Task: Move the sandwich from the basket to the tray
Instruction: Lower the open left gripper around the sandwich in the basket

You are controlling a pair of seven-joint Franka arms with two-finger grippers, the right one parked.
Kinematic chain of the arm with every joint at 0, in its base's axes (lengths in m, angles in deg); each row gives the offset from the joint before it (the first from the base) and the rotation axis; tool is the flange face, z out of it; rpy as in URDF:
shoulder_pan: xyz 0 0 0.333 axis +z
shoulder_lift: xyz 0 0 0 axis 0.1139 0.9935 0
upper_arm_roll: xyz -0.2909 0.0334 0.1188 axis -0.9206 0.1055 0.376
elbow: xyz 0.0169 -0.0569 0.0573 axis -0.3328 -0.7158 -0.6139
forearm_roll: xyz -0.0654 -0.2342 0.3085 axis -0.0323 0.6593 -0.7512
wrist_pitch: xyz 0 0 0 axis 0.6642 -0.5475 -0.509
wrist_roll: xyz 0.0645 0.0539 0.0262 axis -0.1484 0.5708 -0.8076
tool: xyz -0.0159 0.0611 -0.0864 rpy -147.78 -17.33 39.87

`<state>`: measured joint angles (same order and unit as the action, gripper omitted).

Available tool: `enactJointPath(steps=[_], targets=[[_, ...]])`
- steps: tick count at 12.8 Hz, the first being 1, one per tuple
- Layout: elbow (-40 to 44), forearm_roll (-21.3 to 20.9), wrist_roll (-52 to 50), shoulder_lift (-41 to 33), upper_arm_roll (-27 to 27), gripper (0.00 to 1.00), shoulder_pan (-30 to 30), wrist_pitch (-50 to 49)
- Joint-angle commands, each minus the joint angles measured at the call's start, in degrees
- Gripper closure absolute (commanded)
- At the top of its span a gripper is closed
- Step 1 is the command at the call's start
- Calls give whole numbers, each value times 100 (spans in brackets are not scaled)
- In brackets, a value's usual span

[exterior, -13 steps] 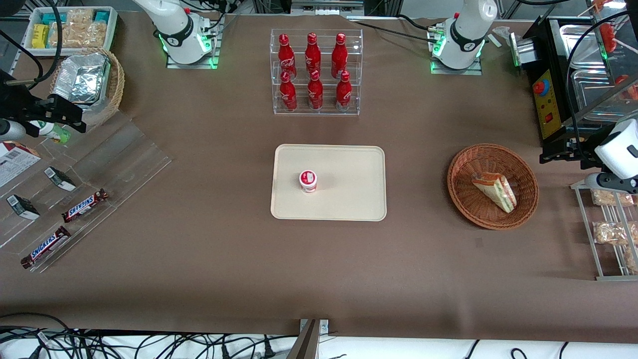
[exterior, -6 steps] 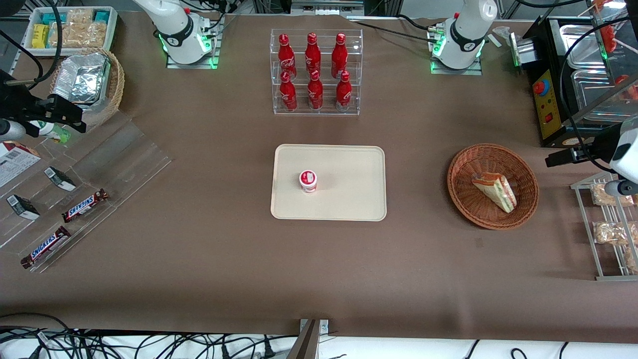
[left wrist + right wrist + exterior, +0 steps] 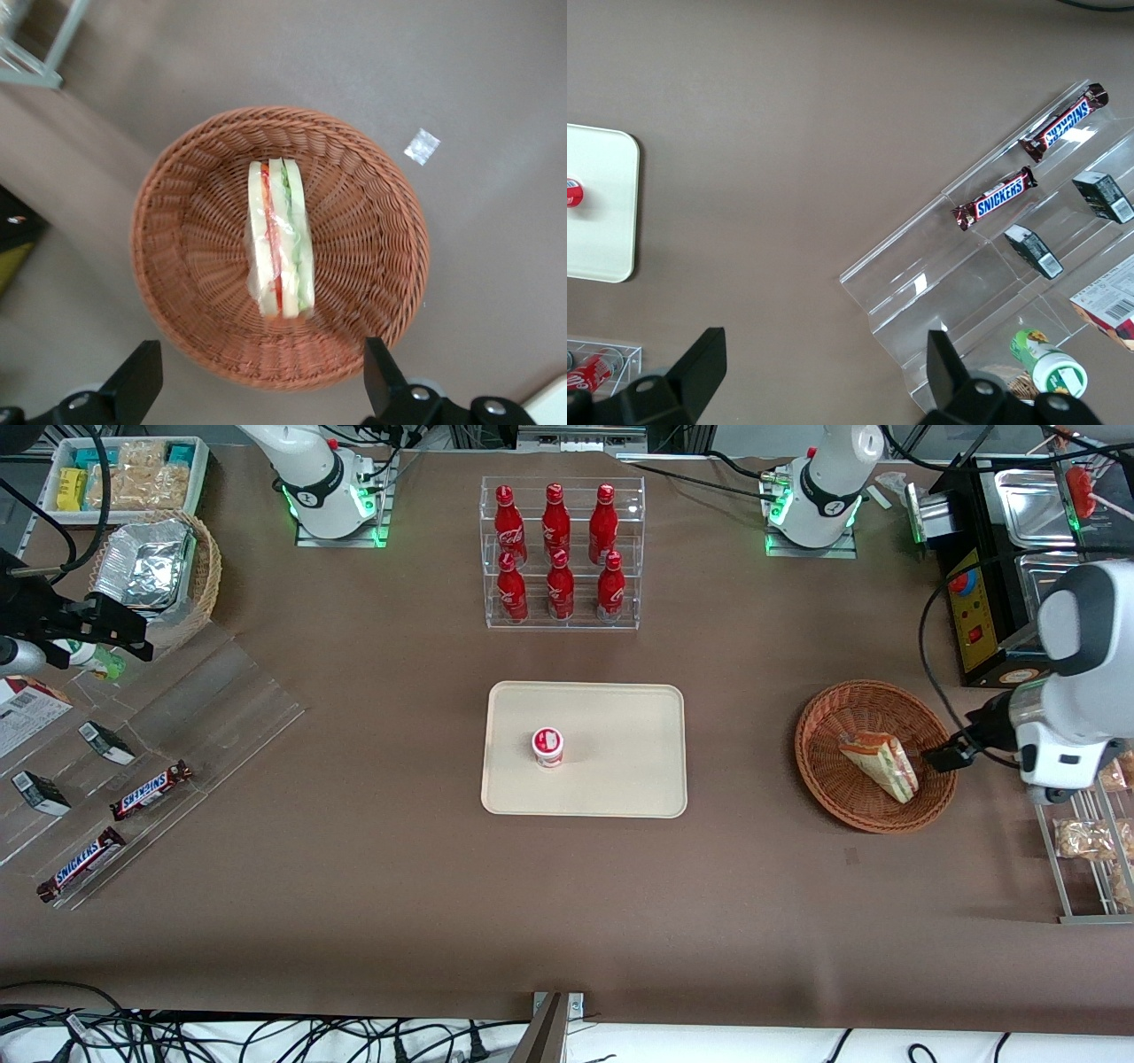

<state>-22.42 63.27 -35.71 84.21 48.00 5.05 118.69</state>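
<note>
The sandwich [image 3: 877, 764], a wrapped white-bread wedge with green and red filling, lies in the round reddish-brown basket [image 3: 811, 731] toward the working arm's end of the table. The left arm's gripper [image 3: 942, 757] hovers above the basket's rim on the side nearest that end, open and holding nothing. In the left wrist view the sandwich [image 3: 279, 237] rests in the middle of the basket [image 3: 177, 221], and the gripper [image 3: 259, 381] has its fingers spread wide apart over the rim. The cream tray [image 3: 620, 726] sits at the table's centre.
A small red-lidded cup [image 3: 547, 746] stands on the tray. A clear rack of red bottles [image 3: 561, 553] stands farther from the camera. A wire rack of snack packets [image 3: 1085, 841] and a black appliance [image 3: 983, 602] flank the basket. A foil scrap [image 3: 423, 146] lies nearby.
The left arm has swung in from the working arm's end of the table, and its gripper now hangs over the basket's rim. The sandwich has not moved.
</note>
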Motion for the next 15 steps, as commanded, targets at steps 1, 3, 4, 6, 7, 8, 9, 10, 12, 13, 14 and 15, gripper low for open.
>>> enactJointPath(steps=[1, 3, 4, 6, 7, 8, 9, 10, 12, 13, 14, 15], targets=[[-1095, -147, -252, -477, -27, 0, -1, 1004], [-1720, -312, -260, -557, -27, 0, -1, 1751], [-1905, -497, -321, -548, -36, 0, -10, 2025], [-2213, -534, -602, -504, -123, 0, -18, 2579], [-2258, -534, -699, -478, -124, 0, -18, 2703], [-2250, -534, -883, -452, -150, 0, -27, 2722], [-2259, -542, -1024, -451, -246, 0, -36, 2722], [-2259, -647, -1138, -434, -273, 0, -36, 2730], [-2250, -1146, -1489, -268, -299, 0, -36, 2818], [-2276, -1297, -1595, -162, -299, 0, -36, 3001], [-2276, -1359, -1622, -92, -308, 0, -27, 3038], [-2276, -1368, -1631, -82, -300, 0, -27, 3056]])
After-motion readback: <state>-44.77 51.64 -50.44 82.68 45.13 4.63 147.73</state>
